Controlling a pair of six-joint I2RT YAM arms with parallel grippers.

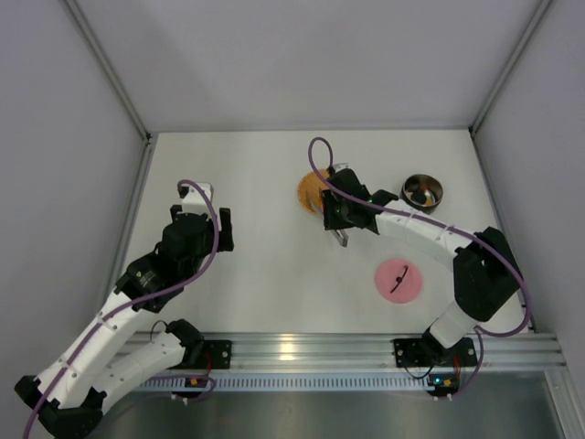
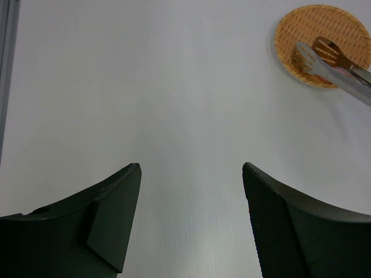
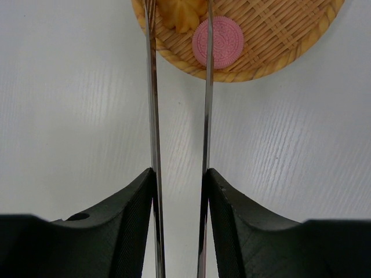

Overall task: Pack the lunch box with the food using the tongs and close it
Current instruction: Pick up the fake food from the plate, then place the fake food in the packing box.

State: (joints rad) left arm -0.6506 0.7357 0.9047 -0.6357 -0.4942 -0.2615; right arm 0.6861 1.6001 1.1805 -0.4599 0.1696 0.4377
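On the white table (image 1: 274, 265), the left gripper (image 2: 191, 169) hovers at the left, its fingers wide apart on nothing. The right gripper (image 3: 179, 182) is clamped on the tongs (image 3: 152, 116). Their tips reach over the woven mat (image 3: 278, 35), far middle, above a yellow piece (image 3: 182, 14) and a pink cookie (image 3: 218, 41). The pink lid (image 1: 399, 279) lies near right. The open lunch box (image 1: 440, 187) sits far right.

Round woven orange-brown mat (image 1: 306, 187) on white table (image 1: 265, 183); aluminium rail (image 1: 302, 346) along near edge.
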